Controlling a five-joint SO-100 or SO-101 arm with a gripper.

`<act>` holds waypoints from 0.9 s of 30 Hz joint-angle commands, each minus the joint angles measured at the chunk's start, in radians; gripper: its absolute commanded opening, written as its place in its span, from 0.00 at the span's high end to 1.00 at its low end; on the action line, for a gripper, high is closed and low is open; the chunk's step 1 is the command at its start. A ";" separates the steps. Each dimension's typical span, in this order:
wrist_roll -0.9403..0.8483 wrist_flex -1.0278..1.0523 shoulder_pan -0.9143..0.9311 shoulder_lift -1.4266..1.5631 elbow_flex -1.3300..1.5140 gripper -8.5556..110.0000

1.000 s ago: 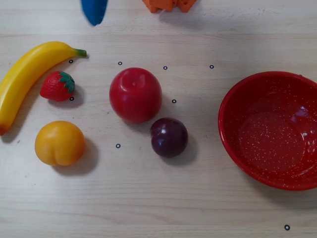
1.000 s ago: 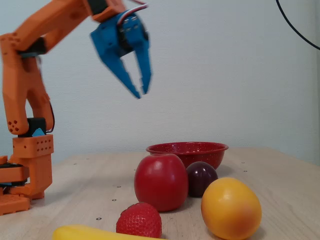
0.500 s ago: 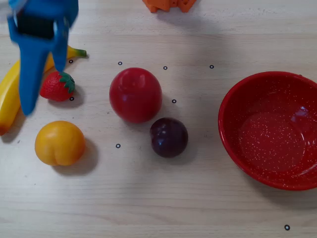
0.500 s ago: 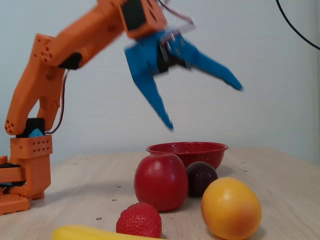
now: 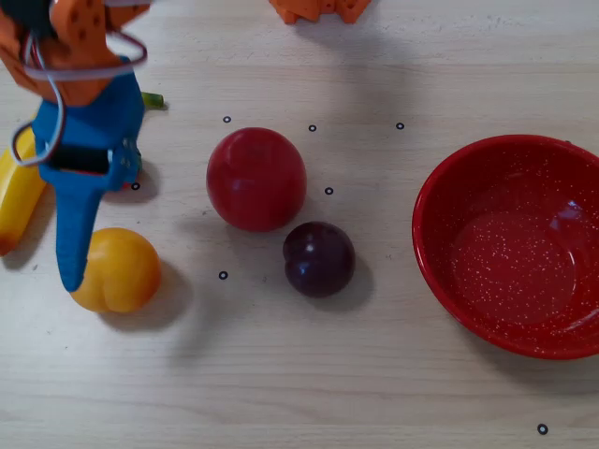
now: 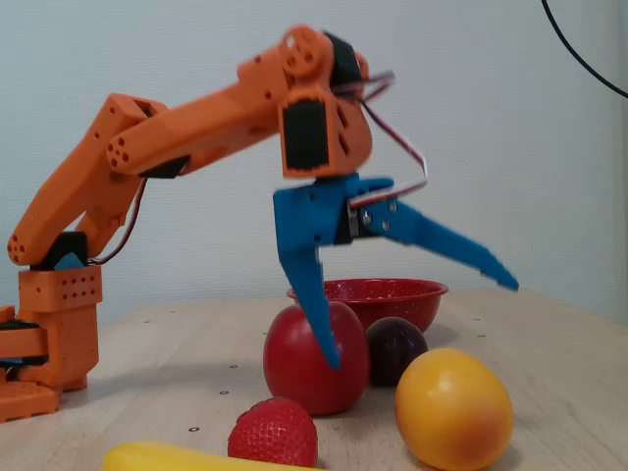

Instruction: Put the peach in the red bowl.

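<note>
The yellow-orange peach (image 5: 117, 271) lies on the wooden table at the lower left of the overhead view and at the front right of the fixed view (image 6: 453, 409). My blue gripper (image 5: 98, 229) hangs above it, wide open and empty. In the fixed view my gripper (image 6: 422, 324) has one finger pointing down in front of the red apple and the other stretched out above the peach, clear of it. The red bowl (image 5: 510, 262) sits empty at the right of the overhead view, and far behind the fruit in the fixed view (image 6: 392, 292).
A red apple (image 5: 255, 178) (image 6: 294, 368) and a dark purple plum (image 5: 319, 259) (image 6: 397, 348) lie between the peach and the bowl. A banana (image 5: 19, 196) (image 6: 196, 458) and a strawberry (image 6: 275, 432) lie beside the gripper. The orange arm base (image 6: 49, 334) stands at the fixed view's left.
</note>
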 commanded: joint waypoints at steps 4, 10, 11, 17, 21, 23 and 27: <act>-0.008 -0.066 -0.020 0.011 -0.067 0.42; -0.003 -0.184 -0.011 -0.021 -0.032 0.42; -0.003 -0.204 -0.011 -0.026 -0.031 0.42; -0.003 -0.242 -0.003 -0.057 -0.021 0.42; -0.020 -0.241 0.005 -0.067 -0.003 0.42; -0.029 -0.239 0.009 -0.074 0.000 0.42; -0.057 -0.235 0.020 -0.100 -0.014 0.42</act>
